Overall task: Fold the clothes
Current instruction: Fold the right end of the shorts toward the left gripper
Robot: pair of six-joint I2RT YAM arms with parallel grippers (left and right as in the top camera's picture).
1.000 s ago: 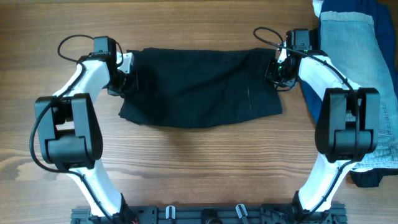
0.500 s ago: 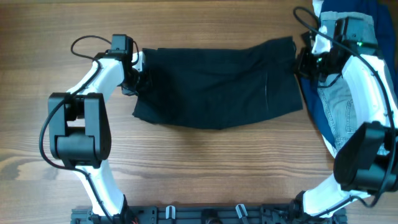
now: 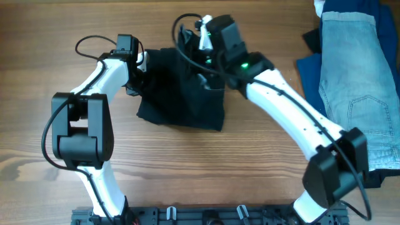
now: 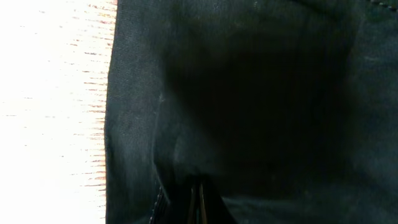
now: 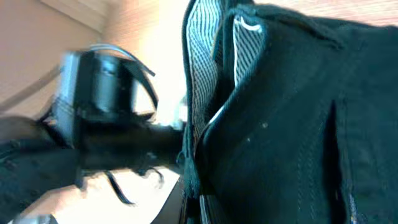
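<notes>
The right gripper (image 5: pixel 191 208), clamped shut on one side edge of the black shorts (image 3: pixel 181 103), has swung from the far right across to the left gripper (image 4: pixel 198 204), which stays pinched on the other edge. The shorts now lie doubled over on the left of the table (image 3: pixel 187 178), so the side-to-side fold looks nearly made. Well apart on the right lie jeans (image 3: pixel 350 75) over blue cloth (image 3: pixel 309 65).

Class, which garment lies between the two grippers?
The black shorts in the middle; the light-blue jeans and royal-blue cloth lie apart at the right edge.
</notes>
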